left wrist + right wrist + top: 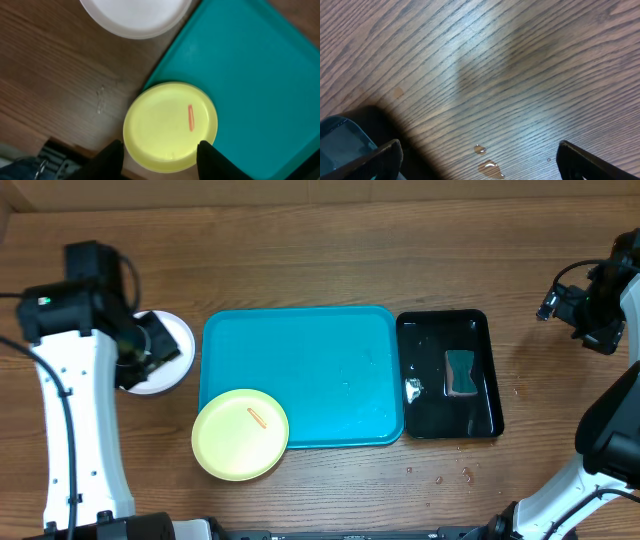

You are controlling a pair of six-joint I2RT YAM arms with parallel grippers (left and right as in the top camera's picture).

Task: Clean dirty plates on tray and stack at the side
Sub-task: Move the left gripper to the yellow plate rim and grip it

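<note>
Droplets of liquid [437,478] lie on the wooden table [320,240] at the near edge, just in front of the black tray [428,350]. Check them in the right wrist view, where two beads sit on the wood grain. At about the same depth, locate the yellow-green plate [240,435]. It rests face up across the near left corner of the turquoise tray [320,360], partly on the tray and partly out over the table. One short orange smear [256,417] marks its face, right of centre in the left wrist view. The black tray stands just beside the turquoise tray's right rim. It carries a teal sponge [460,373] toward its right side and a small shiny patch near its left rim that you cannot identify. Left of the turquoise tray, just beside its far left corner with a strip of wood between, the white plate [178,338] sits on the table. The left gripper [160,145] is over that plate in the overhead view. In its own view the fingers stand about half open and hold nothing, with the yellow-green plate framed between them. The left gripper is well above the white plate. Farthest out, the right gripper [478,150] is over bare table, well apart from the black tray, with its jaws spread and empty.
</note>
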